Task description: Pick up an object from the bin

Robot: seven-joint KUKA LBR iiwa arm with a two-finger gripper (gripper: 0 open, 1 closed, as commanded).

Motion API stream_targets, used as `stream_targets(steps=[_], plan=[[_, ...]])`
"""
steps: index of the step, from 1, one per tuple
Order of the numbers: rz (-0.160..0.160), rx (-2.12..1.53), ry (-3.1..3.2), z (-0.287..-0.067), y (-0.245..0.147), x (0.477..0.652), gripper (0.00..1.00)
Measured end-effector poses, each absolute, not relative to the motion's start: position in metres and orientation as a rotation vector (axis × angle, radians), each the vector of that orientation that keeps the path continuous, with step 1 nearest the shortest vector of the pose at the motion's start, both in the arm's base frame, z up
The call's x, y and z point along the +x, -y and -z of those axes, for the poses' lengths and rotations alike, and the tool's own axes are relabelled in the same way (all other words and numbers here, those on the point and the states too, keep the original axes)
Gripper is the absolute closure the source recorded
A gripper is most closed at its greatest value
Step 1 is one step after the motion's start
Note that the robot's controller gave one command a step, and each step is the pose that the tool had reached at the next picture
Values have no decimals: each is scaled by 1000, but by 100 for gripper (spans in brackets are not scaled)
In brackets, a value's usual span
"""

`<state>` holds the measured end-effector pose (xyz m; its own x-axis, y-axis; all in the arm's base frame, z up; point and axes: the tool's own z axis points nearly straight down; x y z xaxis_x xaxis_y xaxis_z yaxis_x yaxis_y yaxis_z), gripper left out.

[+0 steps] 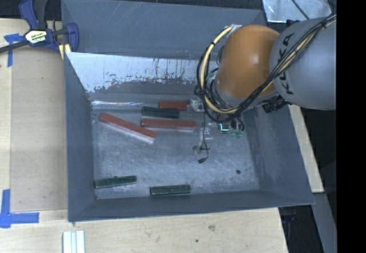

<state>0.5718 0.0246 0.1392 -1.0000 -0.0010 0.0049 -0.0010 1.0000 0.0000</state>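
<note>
Currently reaches into the grey metal bin (pixel 77 132) from the right, orange wrist cover (pixel 246 63) high above the floor, gripper (pixel 202 152) hanging beneath it on a thin dark stem. Hovers low over bare, scuffed floor just right of the middle red-brown stick (pixel 168 124), a little past its right end and slightly toward the front wall. Sits nearer to that stick than to anything else in the bin, yet apart from it, with nothing recognisable in its grasp. Gives no reading of spread or pinched: too slim and dark against the speckled metal to judge.

Has the middle red-brown stick as nearest neighbour, lying flat and almost level across the centre of the floor. Just behind that stick, close and nearly parallel: dark green stick (pixel 160 112). Behind its right half, near the foot of the back wall: short red-brown stick (pixel 172 105). At its left end, meeting or overlapping it (hard to say which): long red-brown stick (pixel 127 127), slanting back toward the left wall, pale at the nearer tip. Well in front of it, along the front wall: front green stick (pixel 170 190). In front and well to its left: left green stick (pixel 115 181), tilted slightly.
</note>
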Motion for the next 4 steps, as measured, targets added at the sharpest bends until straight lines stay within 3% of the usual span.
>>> stream_targets(steps=[1,2,3,4], plan=[[2,-43,3149,-135,-21,586,0],[1,-163,3144,-101,-9,615,0],[2,64,3159,-76,-42,624,100],[2,64,3159,-76,-42,624,100]])
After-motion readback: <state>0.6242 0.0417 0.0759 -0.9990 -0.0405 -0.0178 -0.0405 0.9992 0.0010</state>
